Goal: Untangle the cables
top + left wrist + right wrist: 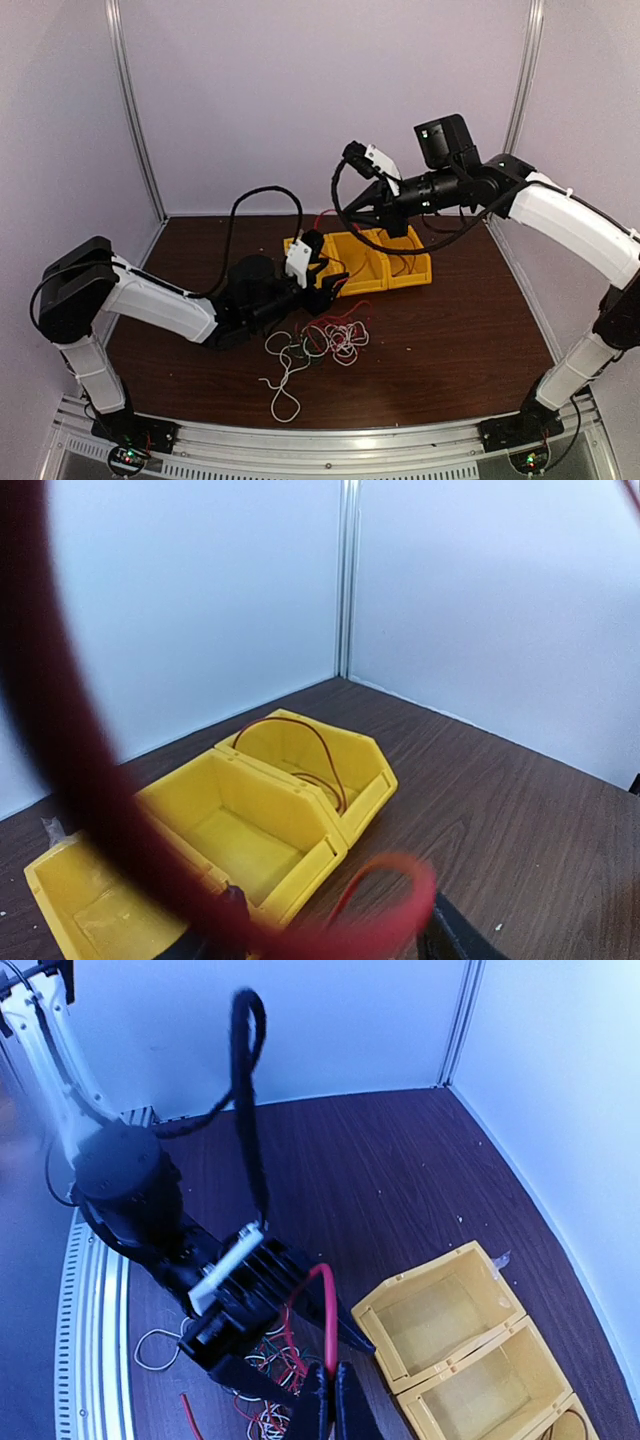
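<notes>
On the worktop (pixel 450 320), with yellow bins (pixel 385 265) behind, the cables (pixel 325 345) lie tangled by your left gripper (pixel 328 268), jaws spread round the red cable (pixel 327 1310) your right gripper (pixel 330 1405) pinches aloft, jaws pressed together; pull harder and the cables may cinch tighter.

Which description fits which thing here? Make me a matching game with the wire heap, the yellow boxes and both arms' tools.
Things:
A. heap of thin white, red and dark wires
B. three yellow plastic bins
C. left tool
D. right tool

Descriptions:
1. closed on a thin red wire
2. lying loose on the brown wooden table
3. jaws apart
4. standing side by side in a row

Pairs: A-2, B-4, C-3, D-1
</notes>
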Robot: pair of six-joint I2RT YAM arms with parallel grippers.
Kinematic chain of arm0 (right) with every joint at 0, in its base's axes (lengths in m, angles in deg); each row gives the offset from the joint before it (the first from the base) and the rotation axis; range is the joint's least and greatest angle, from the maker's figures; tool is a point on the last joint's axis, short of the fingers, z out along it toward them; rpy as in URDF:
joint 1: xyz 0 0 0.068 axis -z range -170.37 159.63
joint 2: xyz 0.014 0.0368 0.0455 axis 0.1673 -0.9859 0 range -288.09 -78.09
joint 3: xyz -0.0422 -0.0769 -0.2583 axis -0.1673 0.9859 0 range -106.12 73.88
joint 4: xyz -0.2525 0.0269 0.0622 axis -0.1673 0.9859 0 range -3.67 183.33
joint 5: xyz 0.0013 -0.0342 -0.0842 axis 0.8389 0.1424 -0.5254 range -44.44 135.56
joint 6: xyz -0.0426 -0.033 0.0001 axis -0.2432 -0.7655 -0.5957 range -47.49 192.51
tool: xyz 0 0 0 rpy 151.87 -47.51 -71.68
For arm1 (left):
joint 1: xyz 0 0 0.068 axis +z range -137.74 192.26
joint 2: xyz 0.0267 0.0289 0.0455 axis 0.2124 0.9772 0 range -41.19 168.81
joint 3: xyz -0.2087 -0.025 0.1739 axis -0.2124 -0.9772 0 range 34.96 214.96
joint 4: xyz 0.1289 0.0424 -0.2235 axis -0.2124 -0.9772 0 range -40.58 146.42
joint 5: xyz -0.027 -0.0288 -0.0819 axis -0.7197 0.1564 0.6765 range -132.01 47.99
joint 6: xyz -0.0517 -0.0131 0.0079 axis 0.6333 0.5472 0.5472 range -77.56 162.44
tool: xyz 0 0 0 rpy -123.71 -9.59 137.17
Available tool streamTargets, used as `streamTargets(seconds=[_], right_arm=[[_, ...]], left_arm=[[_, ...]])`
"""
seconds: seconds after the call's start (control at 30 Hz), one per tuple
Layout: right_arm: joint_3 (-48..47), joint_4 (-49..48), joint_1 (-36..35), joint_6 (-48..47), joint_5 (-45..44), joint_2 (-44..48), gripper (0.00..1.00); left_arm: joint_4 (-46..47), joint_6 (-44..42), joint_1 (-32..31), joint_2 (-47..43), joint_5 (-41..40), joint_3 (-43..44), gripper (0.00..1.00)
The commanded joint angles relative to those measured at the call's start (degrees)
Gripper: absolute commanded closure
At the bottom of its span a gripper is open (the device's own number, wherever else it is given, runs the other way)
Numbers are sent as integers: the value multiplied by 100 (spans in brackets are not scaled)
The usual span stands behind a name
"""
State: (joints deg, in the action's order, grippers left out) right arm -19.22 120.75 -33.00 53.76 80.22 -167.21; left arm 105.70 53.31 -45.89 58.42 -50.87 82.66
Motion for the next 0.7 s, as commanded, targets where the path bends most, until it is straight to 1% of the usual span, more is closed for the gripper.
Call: streamTargets(seconds=[0.0, 0.07, 0.17, 0.3, 0.4, 0.47, 0.53, 0.6, 0.67], right_arm=[[-673, 253, -46, -219, 536, 312, 100], [-1152, 407, -44, -277, 613, 342, 100], [-2088, 486, 1, -306, 510, 285, 100], [-3144, 289, 159, -173, 491, -26, 100], [-3709, 97, 197, -146, 493, -149, 100], [-3977, 58, 255, -149, 473, -229, 100], [-4179, 49, 283, -204, 424, -298, 100], [-4417, -25, 310, -207, 350, -350, 100], [-4641, -103, 358, -164, 308, -409, 100]], left_arm=[[557, -116, 96, 525, 120, 353, 46], [604, -42, 138, 744, 310, 421, 54], [729, 92, 165, 1019, 524, 411, 58], [957, 298, 168, 1343, 729, 371, 58], [908, 428, 164, 1661, 841, 494, 58], [799, 508, 165, 1855, 1044, 570, 58], [602, 627, 164, 2009, 1209, 651, 56], [427, 714, 164, 2052, 1267, 632, 54], [243, 760, 164, 2025, 1219, 569, 54]])
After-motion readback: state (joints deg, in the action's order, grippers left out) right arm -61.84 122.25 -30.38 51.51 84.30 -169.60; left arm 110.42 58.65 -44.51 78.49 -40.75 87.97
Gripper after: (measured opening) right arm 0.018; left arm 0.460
